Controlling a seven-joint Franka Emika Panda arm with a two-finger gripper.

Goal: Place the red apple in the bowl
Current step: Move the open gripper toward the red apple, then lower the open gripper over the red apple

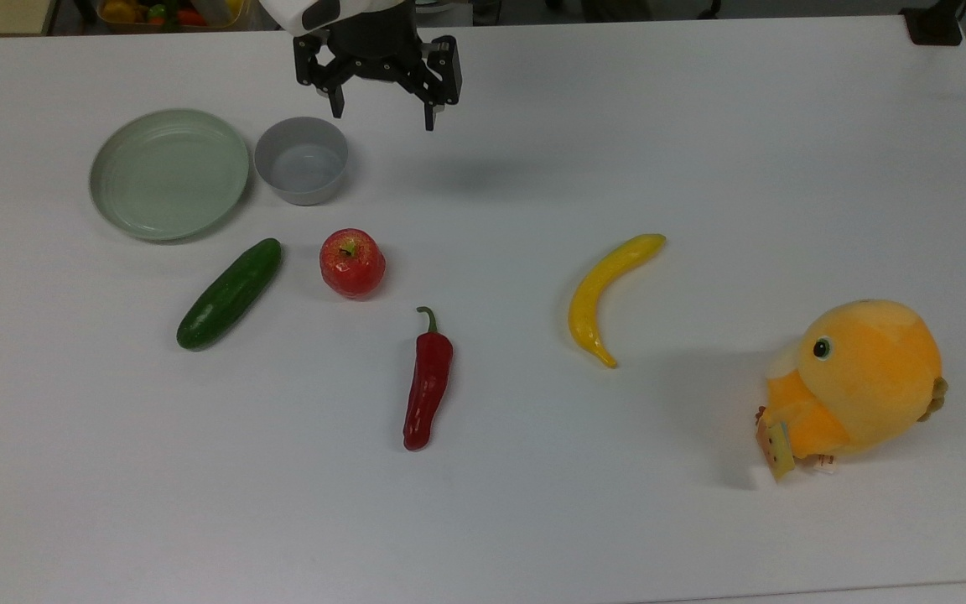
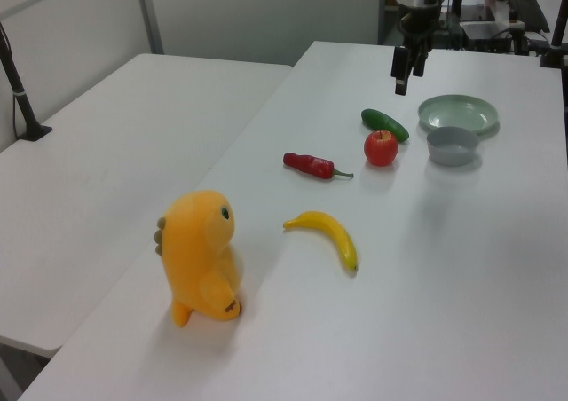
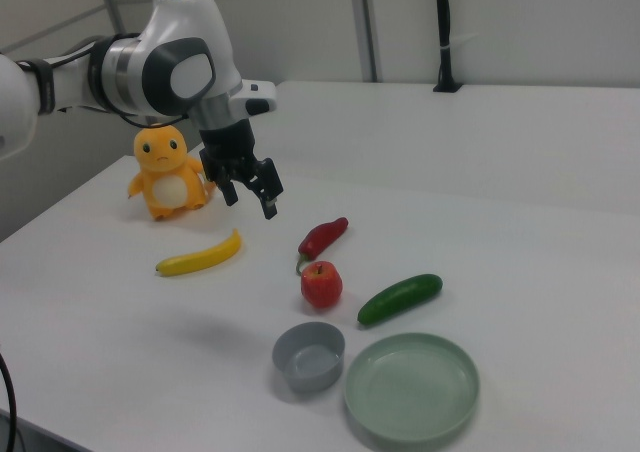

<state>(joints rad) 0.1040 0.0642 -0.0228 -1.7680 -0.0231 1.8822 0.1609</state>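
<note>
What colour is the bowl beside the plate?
The bowl is grey, plain with no pattern; the top view shows it best.

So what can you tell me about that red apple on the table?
The apple is round and glossy red with yellowish flecks, and a short stem sits in the dimple on top. It stands upright on the white table, stem up, touching nothing else. In the top view the grey bowl lies above it, the cucumber to the top view's left and the chili below and right. The gripper is open, off it.
</note>
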